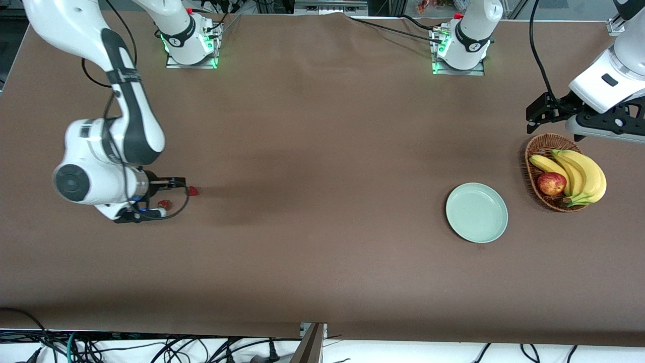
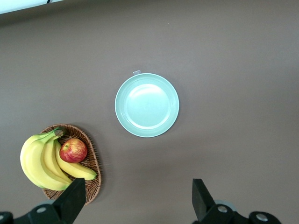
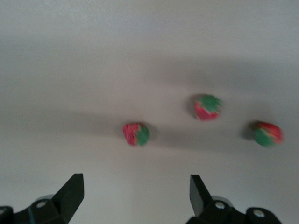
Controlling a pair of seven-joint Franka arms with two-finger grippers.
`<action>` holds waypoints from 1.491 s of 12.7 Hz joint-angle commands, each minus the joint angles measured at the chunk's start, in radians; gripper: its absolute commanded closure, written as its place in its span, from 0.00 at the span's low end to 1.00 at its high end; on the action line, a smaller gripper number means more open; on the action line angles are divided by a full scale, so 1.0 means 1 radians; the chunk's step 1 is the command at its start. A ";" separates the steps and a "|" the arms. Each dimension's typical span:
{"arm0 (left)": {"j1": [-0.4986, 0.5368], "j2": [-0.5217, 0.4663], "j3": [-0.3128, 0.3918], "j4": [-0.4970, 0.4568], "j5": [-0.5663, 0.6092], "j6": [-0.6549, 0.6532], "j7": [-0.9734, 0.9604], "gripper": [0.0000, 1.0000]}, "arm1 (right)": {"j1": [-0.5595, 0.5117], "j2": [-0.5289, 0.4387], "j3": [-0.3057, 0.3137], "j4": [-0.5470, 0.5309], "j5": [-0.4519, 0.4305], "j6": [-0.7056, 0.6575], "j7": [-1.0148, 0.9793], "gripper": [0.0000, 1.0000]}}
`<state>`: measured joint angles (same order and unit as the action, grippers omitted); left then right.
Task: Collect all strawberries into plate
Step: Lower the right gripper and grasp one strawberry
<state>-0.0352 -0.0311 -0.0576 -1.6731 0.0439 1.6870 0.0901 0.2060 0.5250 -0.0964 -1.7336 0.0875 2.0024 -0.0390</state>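
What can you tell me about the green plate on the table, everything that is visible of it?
The round, shallow, pale mint-green plate has a plain smooth surface that looks like glossy plastic or ceramic, with a low raised rim. It lies flat and empty on the brown table cover, toward the left arm's end, beside the brown wicker basket but apart from it. A small greyish tab sticks out at its rim.

Three red, green-topped strawberries [image 3: 136, 134] lie apart at the right arm's end; mint plate [image 1: 476, 212] empty.
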 commanded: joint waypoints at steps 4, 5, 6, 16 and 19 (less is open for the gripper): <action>0.000 0.013 -0.005 0.029 0.017 -0.020 -0.006 0.00 | 0.013 -0.019 -0.003 -0.204 0.006 0.266 -0.007 0.00; 0.000 0.013 -0.005 0.029 0.017 -0.021 -0.006 0.00 | 0.013 -0.019 -0.003 -0.217 0.006 0.289 -0.007 0.00; 0.000 0.013 -0.005 0.029 0.017 -0.021 -0.006 0.00 | 0.013 -0.017 -0.003 -0.222 0.006 0.303 -0.007 0.00; 0.000 0.013 -0.005 0.029 0.017 -0.021 -0.006 0.00 | 0.023 0.015 -0.002 -0.228 0.009 0.349 -0.004 0.46; 0.000 0.013 -0.005 0.029 0.017 -0.021 -0.006 0.00 | 0.024 0.021 -0.002 -0.228 0.009 0.351 -0.004 0.63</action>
<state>-0.0352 -0.0311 -0.0576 -1.6731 0.0439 1.6866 0.0901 0.2267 0.5429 -0.0944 -1.9463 0.0881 2.3332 -0.0394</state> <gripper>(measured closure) 0.000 0.537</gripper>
